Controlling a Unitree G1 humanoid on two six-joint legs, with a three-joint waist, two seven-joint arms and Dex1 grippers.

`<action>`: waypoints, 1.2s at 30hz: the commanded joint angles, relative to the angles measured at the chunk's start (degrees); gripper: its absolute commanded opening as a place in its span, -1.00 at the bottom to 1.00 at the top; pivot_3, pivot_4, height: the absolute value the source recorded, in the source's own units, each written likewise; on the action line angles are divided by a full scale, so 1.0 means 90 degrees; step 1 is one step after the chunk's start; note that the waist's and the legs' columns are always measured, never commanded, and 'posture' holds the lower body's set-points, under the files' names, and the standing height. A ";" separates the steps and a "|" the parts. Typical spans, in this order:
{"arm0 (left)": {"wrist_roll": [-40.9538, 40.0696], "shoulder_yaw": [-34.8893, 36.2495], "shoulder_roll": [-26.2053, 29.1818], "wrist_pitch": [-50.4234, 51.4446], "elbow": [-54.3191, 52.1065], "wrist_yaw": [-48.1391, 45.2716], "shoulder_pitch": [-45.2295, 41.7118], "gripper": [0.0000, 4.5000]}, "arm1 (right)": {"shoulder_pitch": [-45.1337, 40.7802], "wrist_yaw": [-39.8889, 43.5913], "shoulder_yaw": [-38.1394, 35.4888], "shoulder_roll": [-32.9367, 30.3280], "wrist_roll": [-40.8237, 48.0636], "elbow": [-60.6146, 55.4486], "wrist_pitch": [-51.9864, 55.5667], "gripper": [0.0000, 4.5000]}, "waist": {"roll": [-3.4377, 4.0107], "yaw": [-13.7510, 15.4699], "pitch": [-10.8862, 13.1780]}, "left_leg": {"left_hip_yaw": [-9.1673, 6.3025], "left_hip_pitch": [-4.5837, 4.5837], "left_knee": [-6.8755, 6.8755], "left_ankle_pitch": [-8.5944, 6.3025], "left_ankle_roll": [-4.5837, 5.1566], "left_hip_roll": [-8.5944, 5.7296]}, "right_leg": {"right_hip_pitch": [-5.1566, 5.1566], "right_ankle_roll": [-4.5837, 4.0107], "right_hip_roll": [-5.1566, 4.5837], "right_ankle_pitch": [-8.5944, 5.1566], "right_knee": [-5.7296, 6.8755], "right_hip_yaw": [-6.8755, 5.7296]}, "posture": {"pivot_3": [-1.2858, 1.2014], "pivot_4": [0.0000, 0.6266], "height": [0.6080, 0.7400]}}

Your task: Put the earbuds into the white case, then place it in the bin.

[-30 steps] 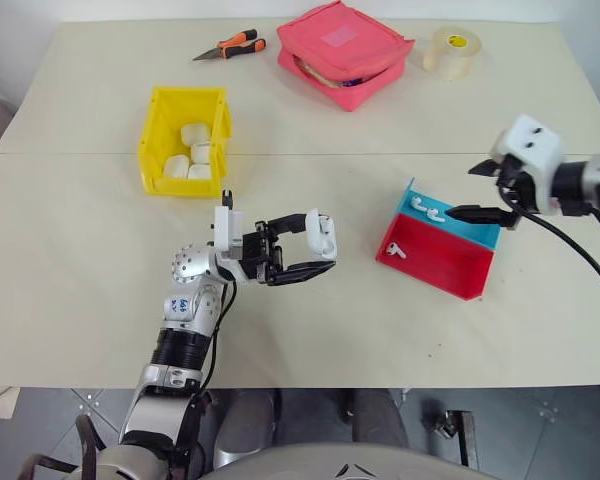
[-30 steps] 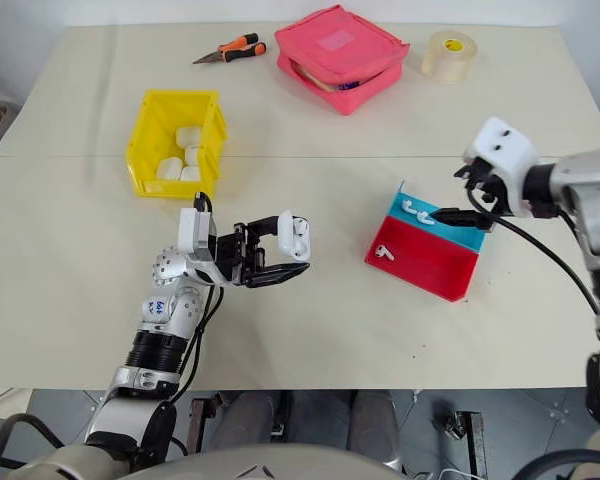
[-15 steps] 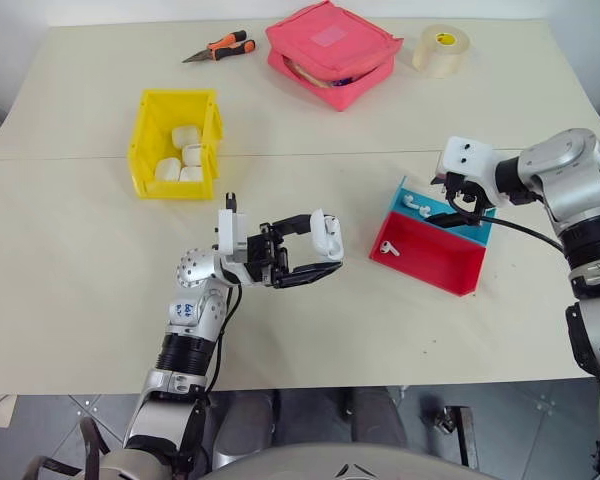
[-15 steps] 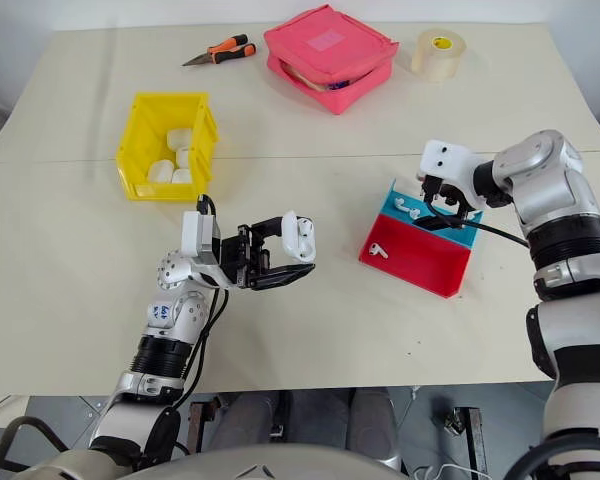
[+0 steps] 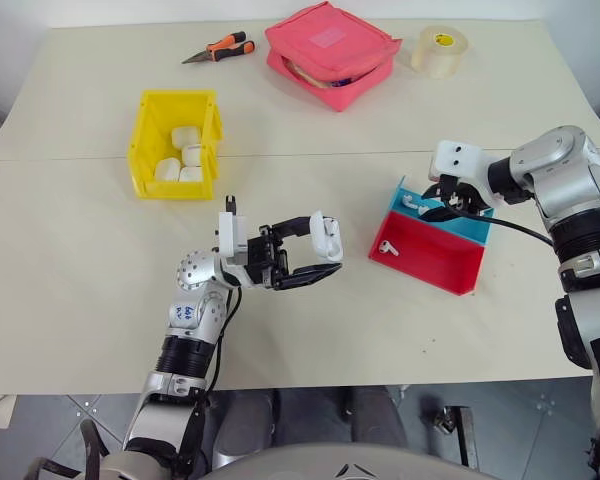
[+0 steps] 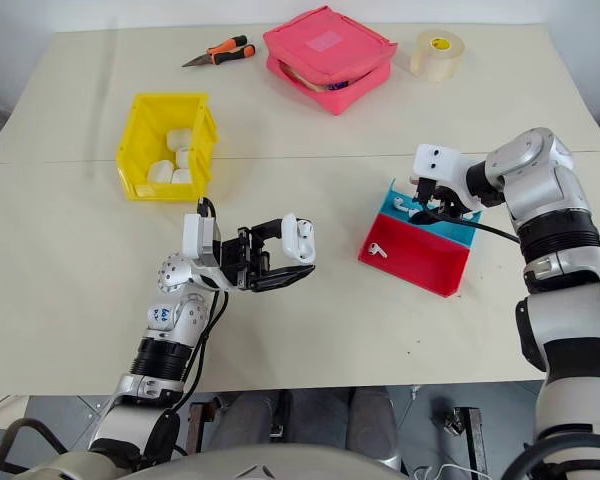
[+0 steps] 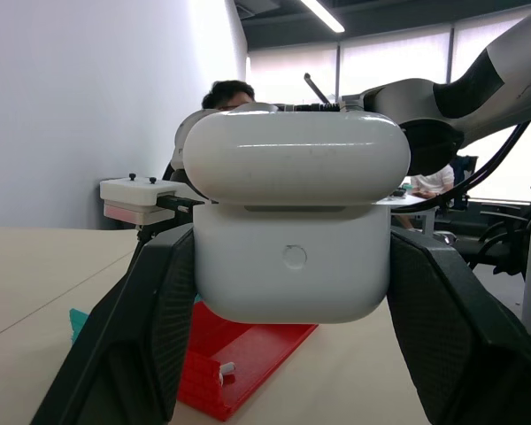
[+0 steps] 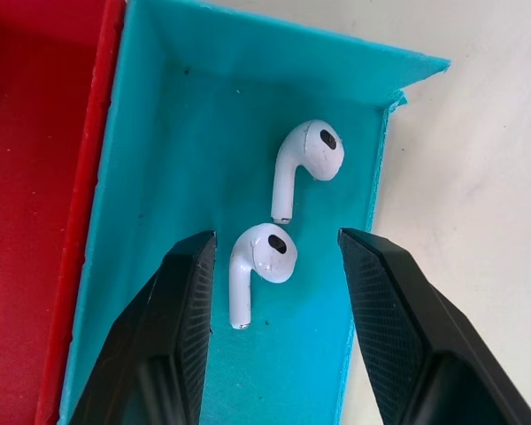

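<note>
My left gripper is held above the table's middle, shut on the white case. In the left wrist view the case sits upright between both fingers with its lid up. Two earbuds lie side by side in the teal end of the tray. My right gripper hangs low over them, open, its fingers straddling the nearer earbud without touching it. A third earbud lies in the red part. The yellow bin stands at the back left.
Several white blocks lie in the bin. At the table's far edge are orange-handled pliers, a pink zip pouch and a tape roll. A person shows in the background of the left wrist view.
My right gripper has come in from the right and sunk over the tray's teal end, its fingers drawing closer together. The left gripper and the case have stayed put.
</note>
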 commanded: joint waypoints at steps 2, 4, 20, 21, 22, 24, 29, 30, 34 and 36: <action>-0.0016 -0.0011 0.0030 -0.0083 -0.0253 0.0023 -0.0043 0.24 | 0.0091 0.0121 0.0060 0.0005 -0.0213 0.0133 0.0150 0.01 | 0.0000 0.0007 0.0000 | -0.0001 0.0000 0.0001 0.0000 0.0000 0.0000 | 0.0001 0.0000 0.0000 0.0000 0.0000 0.0000 | 0.03 -0.52 1.00; -0.0020 -0.0012 0.0033 -0.0076 -0.0265 0.0026 -0.0038 0.24 | 0.0117 0.0171 0.0037 0.0009 -0.0193 0.0111 0.0177 -0.07 | 0.0000 0.0008 0.0000 | -0.0002 0.0000 0.0001 0.0000 0.0000 -0.0001 | 0.0001 0.0000 0.0000 0.0000 0.0000 0.0000 | 0.03 -0.52 1.00; -0.0036 -0.0019 0.0048 -0.0050 -0.0214 -0.0011 -0.0129 0.24 | 0.0347 0.0254 -0.0116 -0.0023 -0.0166 -0.0186 0.0353 -0.74 | 0.0000 0.0005 0.0000 | -0.0002 0.0002 0.0004 0.0000 0.0000 -0.0001 | 0.0004 0.0000 0.0000 0.0000 0.0003 0.0000 | 0.03 -0.52 1.00; -0.0035 -0.0019 0.0045 -0.0051 -0.0200 -0.0014 -0.0145 0.24 | 0.0365 0.0237 -0.0147 -0.0023 -0.0146 -0.0212 0.0364 -0.74 | 0.0000 0.0006 0.0000 | -0.0002 0.0002 0.0004 0.0000 0.0000 -0.0001 | 0.0004 0.0000 0.0000 0.0000 0.0003 0.0000 | 0.03 -0.52 1.00; -0.0034 -0.0021 0.0039 -0.0050 -0.0188 -0.0015 -0.0160 0.24 | 0.0388 0.0180 -0.0207 -0.0020 -0.0111 -0.0252 0.0373 -0.74 | 0.0000 0.0006 0.0000 | -0.0002 0.0002 0.0004 0.0000 0.0000 -0.0001 | 0.0004 0.0000 0.0000 0.0000 0.0003 0.0000 | 0.03 -0.52 1.00; -0.0028 -0.0035 0.0019 -0.0050 -0.0173 -0.0011 -0.0184 0.24 | 0.0436 0.0096 -0.0377 -0.0057 -0.0011 -0.0437 0.0418 -0.74 | 0.0000 0.0004 0.0000 | -0.0002 0.0002 0.0004 0.0000 0.0000 -0.0001 | 0.0004 0.0000 0.0000 0.0000 0.0003 0.0000 | 0.03 -0.52 1.00; -0.0040 -0.0092 -0.0078 -0.0027 -0.0107 -0.0025 -0.0272 0.24 | 0.0783 0.0096 -0.1283 -0.0550 0.0626 -0.1764 0.1026 -0.74 | 0.0002 0.0026 0.0001 | -0.0003 -0.0004 0.0003 0.0000 0.0000 -0.0002 | -0.0002 0.0000 -0.0001 0.0000 0.0002 0.0000 | 0.03 -0.52 1.00; -0.0045 -0.0103 -0.0104 -0.0016 -0.0079 -0.0027 -0.0302 0.24 | 0.0971 0.0107 -0.1606 -0.0676 0.0903 -0.2185 0.1257 -0.74 | 0.0004 0.0042 0.0003 | -0.0002 -0.0006 0.0003 0.0000 0.0000 -0.0005 | -0.0005 0.0000 -0.0004 0.0000 0.0002 0.0000 | 0.03 -0.52 1.00; -0.0070 -0.0107 -0.0122 0.0012 -0.0005 -0.0069 -0.0367 0.24 | 0.1841 0.0119 -0.2439 -0.0906 0.1808 -0.3635 0.2089 -0.74 | 0.0004 0.0053 0.0003 | -0.0005 -0.0020 0.0000 0.0000 0.0001 -0.0007 | -0.0014 0.0000 -0.0005 0.0000 -0.0003 -0.0005 | 0.03 -0.52 1.00; -0.0067 -0.0118 -0.0147 0.0029 0.0057 -0.0087 -0.0416 0.24 | 0.2571 -0.0047 -0.3035 -0.0740 0.2472 -0.4534 0.2448 -0.74 | 0.0003 0.0054 0.0003 | -0.0008 -0.0018 0.0000 0.0000 0.0000 -0.0004 | -0.0011 0.0000 -0.0004 0.0000 -0.0003 -0.0010 | 0.03 -0.52 1.00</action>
